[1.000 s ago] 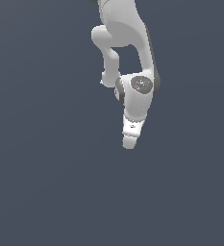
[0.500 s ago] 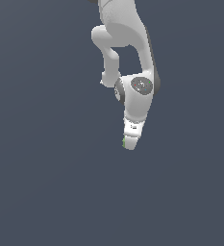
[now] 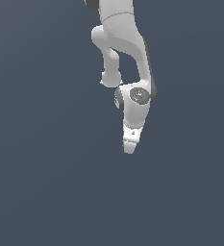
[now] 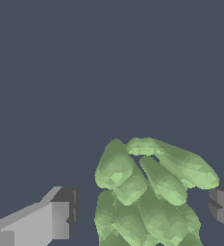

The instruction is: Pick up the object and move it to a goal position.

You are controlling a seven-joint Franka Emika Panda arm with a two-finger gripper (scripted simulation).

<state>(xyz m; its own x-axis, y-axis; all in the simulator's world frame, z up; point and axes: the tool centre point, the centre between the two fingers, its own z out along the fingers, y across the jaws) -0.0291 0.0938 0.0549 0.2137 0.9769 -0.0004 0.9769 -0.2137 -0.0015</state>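
Floor (image 3: 46, 182) fills both views, plain dark grey, with no goal marker in sight. Arm (image 3: 125, 43) reaches down over it in the exterior view and covers nearly all of what lies beneath. Gripper (image 3: 129, 146) sits low at the arm's end, pointed at the floor. Released, judging from the wrist view: a gap shows between the object and the light finger (image 4: 41, 221) on one side, the dark pad of the other finger (image 4: 223, 206) on the opposite side, a green lobe reaching it. Object (image 4: 149, 192) lies between those fingers, a cluster of pale green stubby lobes, nearer the dark pad than the light finger. From the exterior view only a tiny green speck shows at the gripper's edge, so contact with the floor cannot be confirmed there.

Step in hand, at a guess: closing on the object before any lift. Best done by shifting slightly toward the dark-pad side to centre the cluster, sinking until the pads meet the thick body rather than loose lobe tips, then closing slowly. Lumpy surface likely to slip or twist under uneven pressure, so worth lifting straight up only once both pads bear firmly.
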